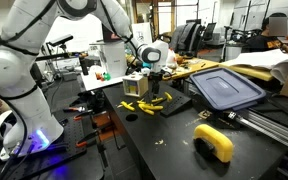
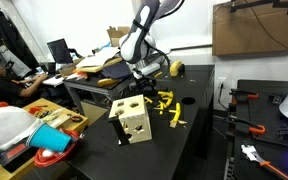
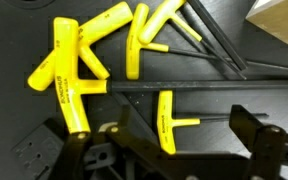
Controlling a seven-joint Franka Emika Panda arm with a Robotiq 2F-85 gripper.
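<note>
Your gripper hangs just above a loose heap of T-handle keys near the middle of the black table, and in both exterior views it points straight down at them. Its jaws are spread wide and hold nothing. In the wrist view the two dark fingers stand well apart at the bottom edge, with bare table and one tool between them. That tool is a lone key. It lies flat with its yellow grip in the gap between the fingers and its thin steel shaft running off to the right, touching neither finger. The rest of the heap lies farther off in that view. One fat yellow grip is to the left, crossed by another, and two more lie at the top with their dark shafts slanting away to the right. In an exterior view the heap spreads out just to the right of a wooden block with holes in its faces, and the two do not touch. A blue lid rests flat to the right of the heap, well apart from it. A yellow-handled tool lies nearer the front edge of the table.
</note>
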